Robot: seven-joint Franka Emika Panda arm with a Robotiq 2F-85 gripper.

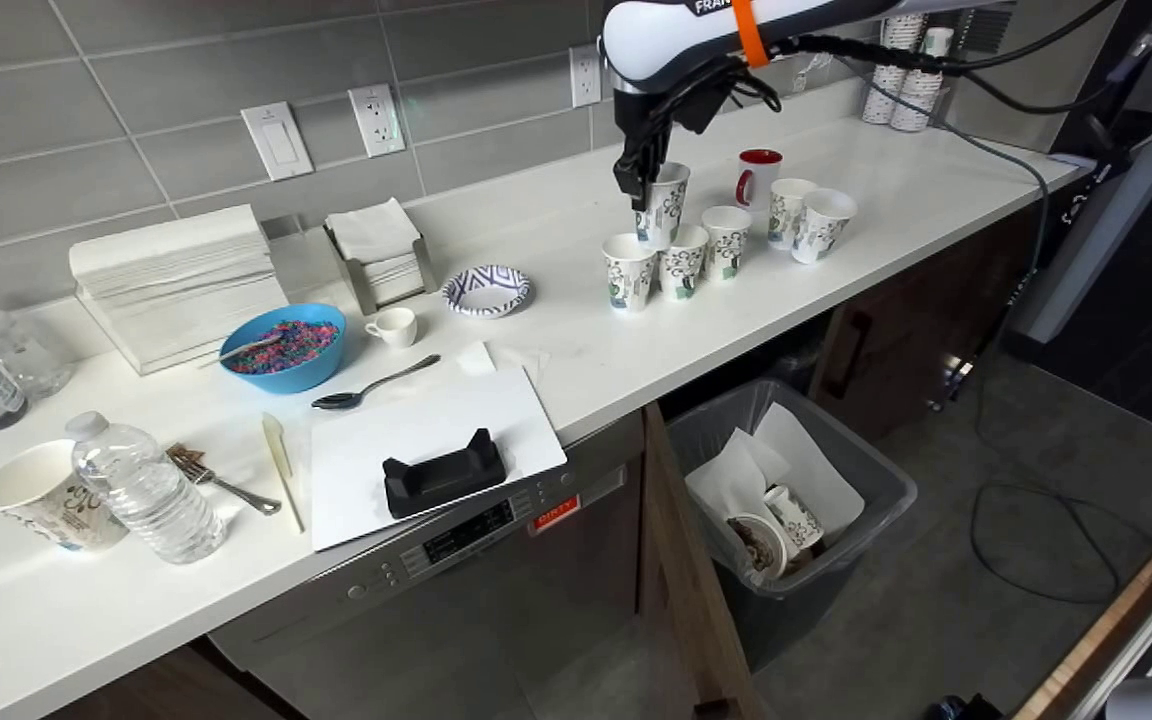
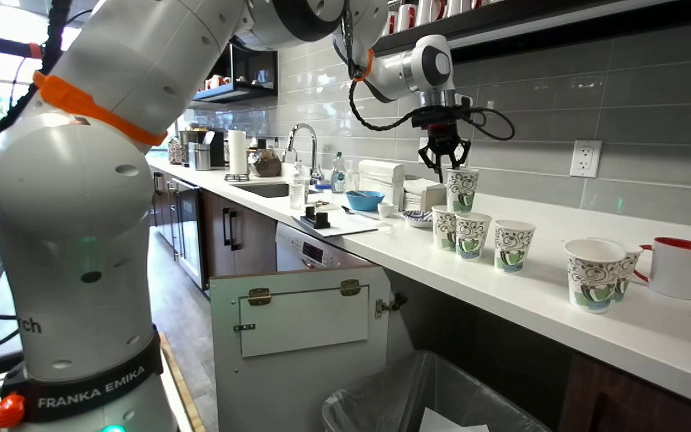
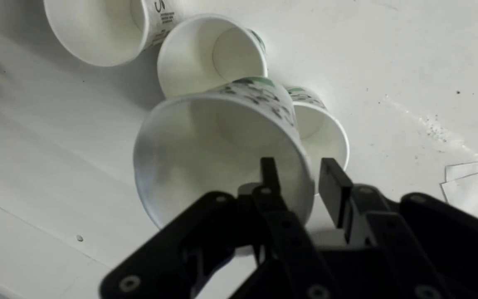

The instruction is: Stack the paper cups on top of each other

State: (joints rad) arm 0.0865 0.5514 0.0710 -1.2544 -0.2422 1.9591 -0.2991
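Wrist view: the gripper (image 3: 299, 168) straddles the rim of the upper paper cup (image 3: 218, 153). The inner finger (image 3: 269, 172) is located inside the mouth; the outer finger (image 3: 332, 178) is located outside. The jaws stand parted, with the cup wall between them and visible space on the inner side. Contact between the outer finger and the wall cannot be determined.

Position of the upper paper cup: mouth up, base bridging the rims of the first lower cup (image 1: 628, 278) and the second lower cup (image 1: 683, 270), as shown in both exterior views. A single paper cup (image 2: 514, 247) stands upright just beside this group, apart from it. Two further paper cups (image 1: 822, 232) stand close together farther along the counter (image 1: 581, 350), near a white mug with a red interior (image 1: 760, 182).

In an exterior view, a patterned bowl (image 1: 486, 298) and a blue bowl (image 1: 311, 378) also occupy the counter. A black cradle (image 1: 444, 478) rests on a white board (image 1: 436, 415).
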